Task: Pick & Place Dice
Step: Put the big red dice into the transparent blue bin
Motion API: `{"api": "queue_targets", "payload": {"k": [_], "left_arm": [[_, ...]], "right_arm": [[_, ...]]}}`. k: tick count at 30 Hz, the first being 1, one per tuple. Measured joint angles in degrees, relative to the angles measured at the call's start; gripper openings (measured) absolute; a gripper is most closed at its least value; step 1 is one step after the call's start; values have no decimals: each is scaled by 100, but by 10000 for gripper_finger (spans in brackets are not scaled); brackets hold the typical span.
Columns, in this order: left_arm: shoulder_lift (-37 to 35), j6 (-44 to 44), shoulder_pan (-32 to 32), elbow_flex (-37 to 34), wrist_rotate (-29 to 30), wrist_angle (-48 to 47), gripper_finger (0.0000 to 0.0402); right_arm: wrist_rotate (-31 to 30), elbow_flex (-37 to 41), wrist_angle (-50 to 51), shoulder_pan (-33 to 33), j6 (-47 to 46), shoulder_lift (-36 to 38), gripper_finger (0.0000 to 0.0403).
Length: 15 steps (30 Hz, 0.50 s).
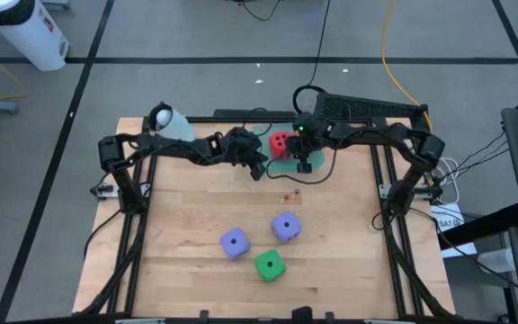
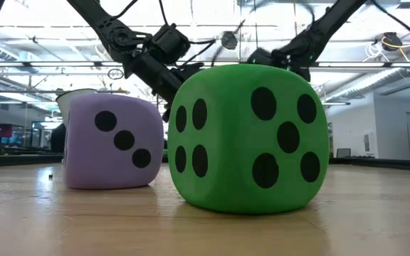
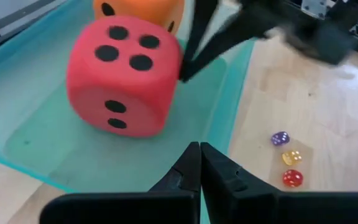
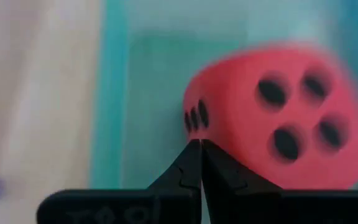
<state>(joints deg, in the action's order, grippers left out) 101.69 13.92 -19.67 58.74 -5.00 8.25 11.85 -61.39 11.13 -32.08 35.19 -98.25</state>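
The red die [image 3: 124, 78] sits in the see-through green tray [image 3: 55, 149] at the far side of the wooden table [image 1: 187, 279]. The orange die [image 3: 138, 11] is in the tray too, right behind the red one and touching it.

The left gripper [image 3: 199, 152] is well above the table, just beside the near edge of the tray. Its two dark fingers are pressed together and hold nothing. The right gripper [image 4: 199, 149] is over the tray, with its tips very close to the side of the red die. Its fingers are pressed together too, with nothing between them.

Three more dice sit well apart from the tray, near the front of the table. The green die [image 1: 269, 265] is closest to the front. One purple die [image 1: 234, 242] is just beside it, and the other purple die [image 1: 286, 226] is near both.

Three tiny dice [image 3: 286, 158], purple, yellow and red, lie in a row on the wood near the tray.
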Motion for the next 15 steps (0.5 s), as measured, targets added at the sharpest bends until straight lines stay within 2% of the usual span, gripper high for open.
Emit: {"api": "queue_targets", "payload": {"k": [5,11,15], "left_arm": [[0,13,78,0,-5,0,9],[0,13,106,0,-4,14,3],[0,21,97,0,107,42,10]], "right_arm": [[-749,0,-583,-24,-143,-165,0],[-869,-6,-1046,14,-279,11,0],[-876,-6,-933,80,-357,191,0]]}}
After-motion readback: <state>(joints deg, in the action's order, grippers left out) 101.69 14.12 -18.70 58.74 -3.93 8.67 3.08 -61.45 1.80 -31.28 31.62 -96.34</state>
